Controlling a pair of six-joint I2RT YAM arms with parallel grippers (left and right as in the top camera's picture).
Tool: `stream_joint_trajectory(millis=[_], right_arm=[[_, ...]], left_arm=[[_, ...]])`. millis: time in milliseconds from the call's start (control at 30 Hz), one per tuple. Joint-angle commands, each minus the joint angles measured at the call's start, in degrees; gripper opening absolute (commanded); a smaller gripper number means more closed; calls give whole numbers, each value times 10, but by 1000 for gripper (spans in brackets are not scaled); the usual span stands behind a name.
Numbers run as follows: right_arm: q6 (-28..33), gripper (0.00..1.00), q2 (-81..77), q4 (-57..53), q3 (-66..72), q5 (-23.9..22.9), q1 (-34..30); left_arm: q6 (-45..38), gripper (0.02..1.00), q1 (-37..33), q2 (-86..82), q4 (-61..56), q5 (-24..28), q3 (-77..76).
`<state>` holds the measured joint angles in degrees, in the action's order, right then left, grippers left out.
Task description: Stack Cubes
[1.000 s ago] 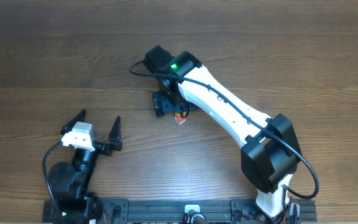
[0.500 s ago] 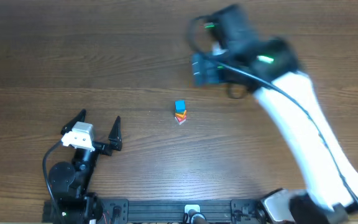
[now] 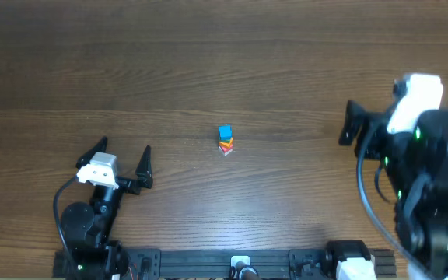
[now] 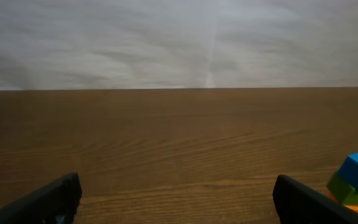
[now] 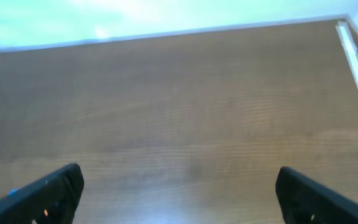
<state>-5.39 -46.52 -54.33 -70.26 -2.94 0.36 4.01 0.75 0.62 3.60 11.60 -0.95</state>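
A small stack of cubes [image 3: 225, 141] stands near the middle of the wooden table [image 3: 224, 62], blue on top, orange and red below. In the left wrist view the cube stack [image 4: 355, 185] shows blue over green over orange, off to one side of the fingers. My left gripper [image 3: 125, 145] is open and empty, left of the stack and well apart from it. My right gripper [image 3: 347, 124] sits far right of the stack; its wrist view shows the right gripper [image 5: 179, 202] open with bare wood between the fingers.
The wooden tabletop [image 4: 166, 137] stretches bare around the stack. A pale wall [image 4: 179, 37] rises behind the table's far edge. A light strip [image 5: 357, 62] marks the table's side edge in the right wrist view.
The right arm let go of the stack, lifted away and swung back to the right side of the table. The blue cube now tops the stack. The left arm has not moved.
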Motion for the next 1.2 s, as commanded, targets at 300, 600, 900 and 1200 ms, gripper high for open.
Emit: stream_joint_trajectory(millis=[300, 600, 900, 1200], right_arm=[[1, 993, 257, 278, 344, 42, -21], [-14, 976, 287, 399, 502, 42, -11], [-12, 991, 287, 527, 598, 41, -11], [-12, 991, 388, 552, 658, 40, -11]], left_arm=[[-10, 1000, 3, -4, -3, -1, 6], [-10, 1000, 3, -4, -3, -1, 6], [-10, 1000, 3, -4, -3, -1, 6], [-10, 1000, 3, -4, -3, -1, 6]])
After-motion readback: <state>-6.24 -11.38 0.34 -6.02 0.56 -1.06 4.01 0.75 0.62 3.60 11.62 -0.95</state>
